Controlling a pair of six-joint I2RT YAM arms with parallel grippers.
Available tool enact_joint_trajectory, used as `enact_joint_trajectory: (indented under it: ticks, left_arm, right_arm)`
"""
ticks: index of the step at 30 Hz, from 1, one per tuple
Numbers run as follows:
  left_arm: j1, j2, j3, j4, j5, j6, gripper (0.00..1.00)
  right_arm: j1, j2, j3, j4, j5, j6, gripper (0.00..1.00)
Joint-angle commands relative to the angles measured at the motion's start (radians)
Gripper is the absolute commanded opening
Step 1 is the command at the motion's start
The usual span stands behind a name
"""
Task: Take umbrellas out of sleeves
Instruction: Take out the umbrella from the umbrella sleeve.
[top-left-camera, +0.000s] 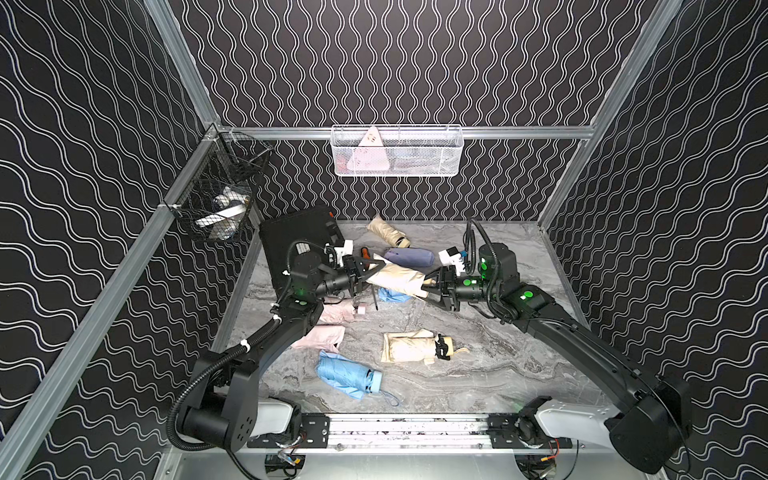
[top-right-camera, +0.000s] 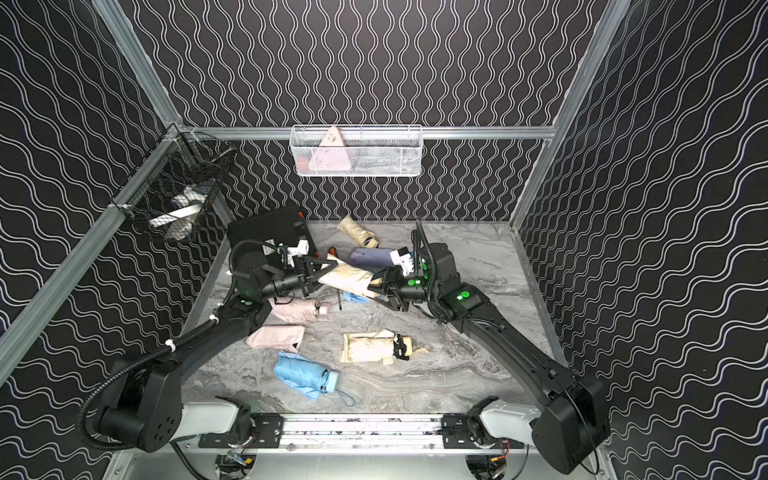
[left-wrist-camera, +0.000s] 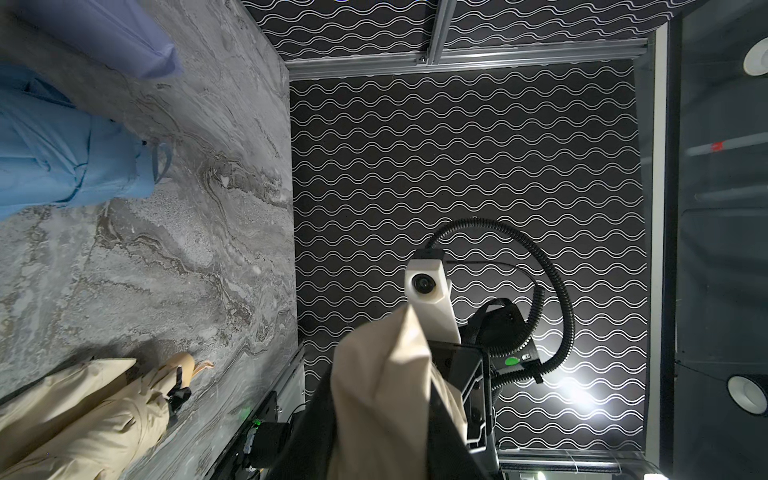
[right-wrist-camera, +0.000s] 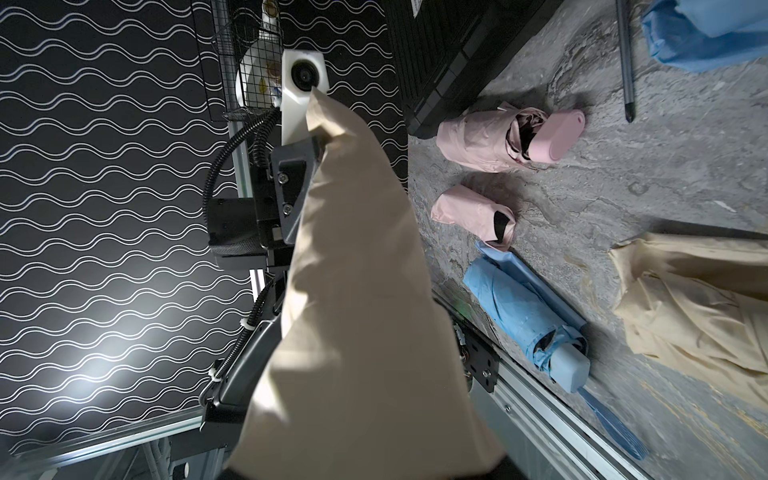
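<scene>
Extraction step: left jaws clamp the cream sleeve (top-left-camera: 397, 277) by its closed end; right jaws flank the umbrella (top-left-camera: 426, 285) handle, grip unclear. Next: secure, pull apart.

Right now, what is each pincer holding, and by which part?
The left pincer pinches the cream sleeve by its closed tip. The right pincer sits at the sleeve's open end; whether it grips cannot be told.

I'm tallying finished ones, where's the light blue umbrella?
In both top views the light blue umbrella lies front left of centre, next to the pink sleeve.
</scene>
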Motion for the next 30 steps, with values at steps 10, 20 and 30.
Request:
enact_joint_trajectory:
  ticks: [10,20,30]
  left_arm:
    - [-0.002,-0.015,-0.007,0.093,0.014,-0.051,0.10]
    - [0.015,-0.022,0.025,-0.038,0.046,0.057,0.76]
    - [-0.035,-0.043,0.269,-0.944,0.008,0.814,0.99]
  right_arm:
    - [0.019,0.027,0.029,0.055,0.041,-0.002,0.28]
    - [-0.010,-0.041,-0.002,-0.013,0.043,-0.057,0.14]
    - [-0.098,-0.019,0.041,-0.253,-0.173,-0.280,0.13]
